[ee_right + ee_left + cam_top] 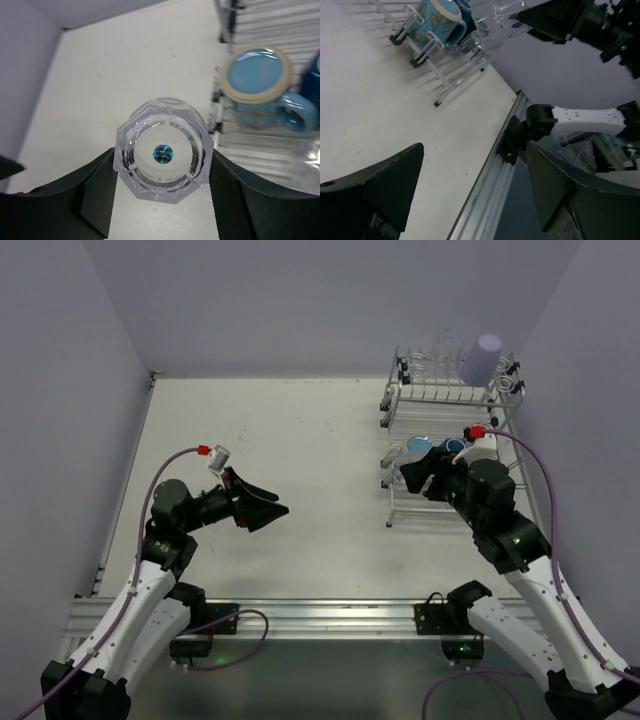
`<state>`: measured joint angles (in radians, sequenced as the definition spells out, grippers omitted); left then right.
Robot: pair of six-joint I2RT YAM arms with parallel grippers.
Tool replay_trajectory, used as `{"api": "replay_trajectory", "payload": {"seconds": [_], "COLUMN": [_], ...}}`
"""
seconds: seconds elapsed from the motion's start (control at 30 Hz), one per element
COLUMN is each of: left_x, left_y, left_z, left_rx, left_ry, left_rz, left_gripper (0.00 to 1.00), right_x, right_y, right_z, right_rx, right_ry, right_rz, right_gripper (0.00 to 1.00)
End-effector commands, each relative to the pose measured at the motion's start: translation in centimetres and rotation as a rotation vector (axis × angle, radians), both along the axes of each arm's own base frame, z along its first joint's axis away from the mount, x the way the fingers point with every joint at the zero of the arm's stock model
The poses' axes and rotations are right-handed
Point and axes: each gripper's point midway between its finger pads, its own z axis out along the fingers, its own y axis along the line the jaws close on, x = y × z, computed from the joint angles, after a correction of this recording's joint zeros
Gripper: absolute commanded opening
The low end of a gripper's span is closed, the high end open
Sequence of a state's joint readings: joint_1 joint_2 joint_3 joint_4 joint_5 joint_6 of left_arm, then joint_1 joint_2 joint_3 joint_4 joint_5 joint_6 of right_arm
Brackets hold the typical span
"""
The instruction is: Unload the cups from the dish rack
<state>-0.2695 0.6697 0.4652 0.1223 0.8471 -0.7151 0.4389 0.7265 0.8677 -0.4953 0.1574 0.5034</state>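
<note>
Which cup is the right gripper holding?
The clear faceted glass, clamped in the right gripper; the blue mug sits in the rack, the lavender tumbler on top.

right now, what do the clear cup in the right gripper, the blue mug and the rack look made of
clear cup: glass or hard clear plastic, can't tell which; see-through, faceted, glossy.
blue mug: likely glazed ceramic; opaque, shiny highlights, tan ring at one end.
dish rack: thin metal wire, silver-white, probably coated or plated.
</note>
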Motion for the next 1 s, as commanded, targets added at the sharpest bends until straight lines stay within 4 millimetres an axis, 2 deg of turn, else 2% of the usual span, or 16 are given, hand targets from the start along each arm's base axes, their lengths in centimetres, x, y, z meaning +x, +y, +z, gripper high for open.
{"api": "replay_trajectory", "payload": {"seconds": [0.0,0.1,0.17,0.23,0.27,0.3,0.5,0.67,0.7,0.77,0.83,0.87,0.93,0.97], "left_x": [-1.6,-1.3,-0.9,-0.8,-0.6,-0.8,-0.6,-0.2,-0.2,0.0,0.0,0.0,0.2,0.2], "left_y": [-1.0,-1.6,-2.0,-2.4,-2.5,-2.7,-4.2,-4.5,-4.5,-4.5,-4.6,-4.6,-4.8,-4.9], "left_z": [3.0,3.4,3.7,3.8,4.2,4.4,4.1,4.3,4.4,4.7,4.8,4.8,4.6,4.6], "left_rx": [-0.176,-0.203,-0.214,-0.228,-0.246,-0.259,-0.278,-0.295,-0.298,-0.305,-0.312,-0.315,-0.314,-0.314], "left_ry": [0.031,0.04,0.042,0.051,0.033,0.038,0.052,0.044,0.04,0.029,0.026,0.025,0.03,0.029], "left_rz": [-0.1,-0.104,-0.098,-0.1,-0.094,-0.102,-0.124,-0.118,-0.117,-0.11,-0.11,-0.108,-0.105,-0.107], "left_gripper": [0.85,0.79,0.77,0.7,0.69,0.68,0.65,0.64,0.62,0.58,0.52,0.44,0.35,0.2], "right_x": [-1.5,-2.7,-3.1,-3.9,-3.8,-4.1,-5.2,-5.6,-5.6,-5.7,-5.7,-5.8,-5.8,-5.9], "right_y": [6.2,9.6,11.0,12.3,12.9,13.6,16.7,18.2,18.3,18.9,19.5,19.7,20.1,20.3], "right_z": [3.8,7.0,7.2,7.9,7.6,8.2,6.6,5.0,5.0,3.8,2.9,2.7,2.1,2.1], "right_rx": [0.268,0.476,0.535,0.563,0.571,0.594,0.642,0.655,0.66,0.667,0.674,0.679,0.69,0.695], "right_ry": [-0.069,-0.155,-0.143,-0.146,-0.126,-0.149,-0.076,-0.02,-0.027,0.011,0.038,0.045,0.059,0.058], "right_rz": [0.267,0.437,0.491,0.56,0.578,0.615,0.723,0.752,0.758,0.762,0.77,0.774,0.779,0.786], "right_gripper": [0.17,0.17,0.17,0.17,0.17,0.17,0.17,0.17,0.17,0.17,0.17,0.17,0.17,0.17]}}
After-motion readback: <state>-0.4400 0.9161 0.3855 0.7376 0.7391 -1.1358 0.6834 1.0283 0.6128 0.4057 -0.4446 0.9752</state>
